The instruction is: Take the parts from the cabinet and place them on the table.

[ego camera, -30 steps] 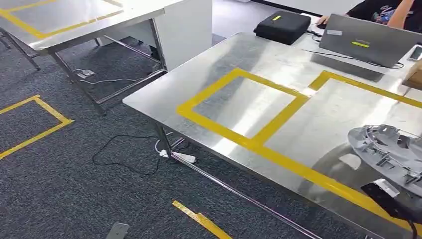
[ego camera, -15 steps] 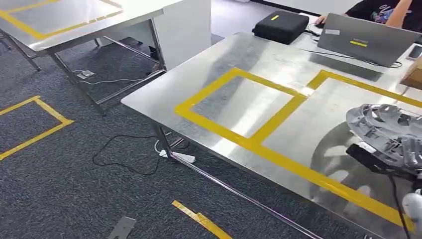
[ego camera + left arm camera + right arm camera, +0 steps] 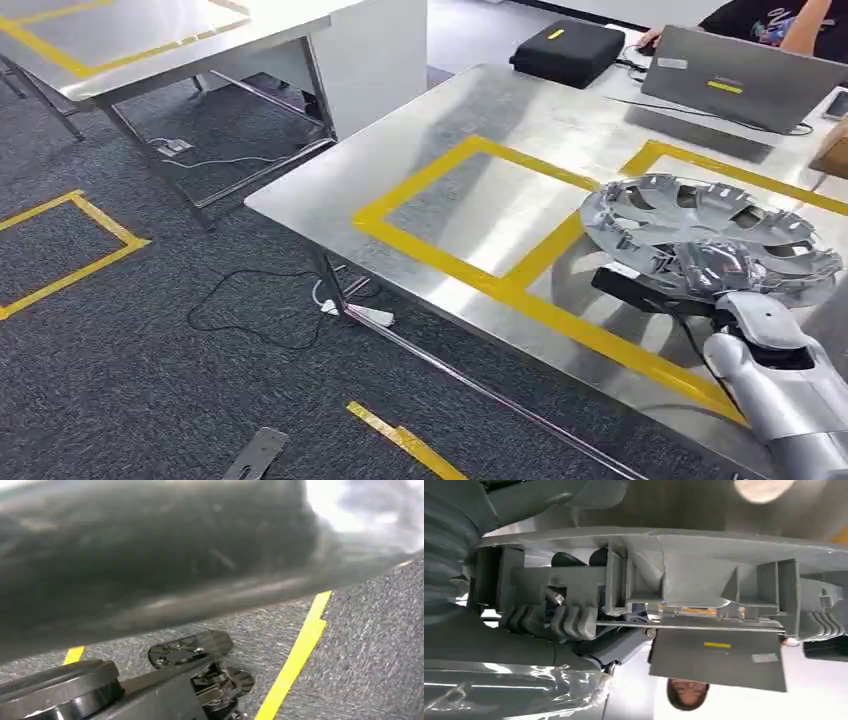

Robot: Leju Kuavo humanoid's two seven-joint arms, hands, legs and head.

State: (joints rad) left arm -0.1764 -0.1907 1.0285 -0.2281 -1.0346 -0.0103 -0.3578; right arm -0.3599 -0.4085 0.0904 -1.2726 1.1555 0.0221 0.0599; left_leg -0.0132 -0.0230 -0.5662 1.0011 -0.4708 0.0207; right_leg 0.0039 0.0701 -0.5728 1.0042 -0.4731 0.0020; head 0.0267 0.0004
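Observation:
A silver wheel cover hangs a little above the steel table, over the yellow tape line between two marked rectangles. My right hand grips its near rim from below, and the silver forearm comes up from the lower right corner. In the right wrist view the cover's grey ribbed underside crosses the picture, with my dark fingers curled onto it. A dark blurred mass lies over grey carpet in the left wrist view; my left hand's state is unreadable there.
At the table's far end are a black case, a grey laptop and a person seated behind it. A cardboard box sits at the right edge. Another steel table stands back left. A cable and power strip lie on the carpet.
My right hand has carried the wheel cover leftward and farther over the table, and the forearm has come into view. The camera shifted only slightly.

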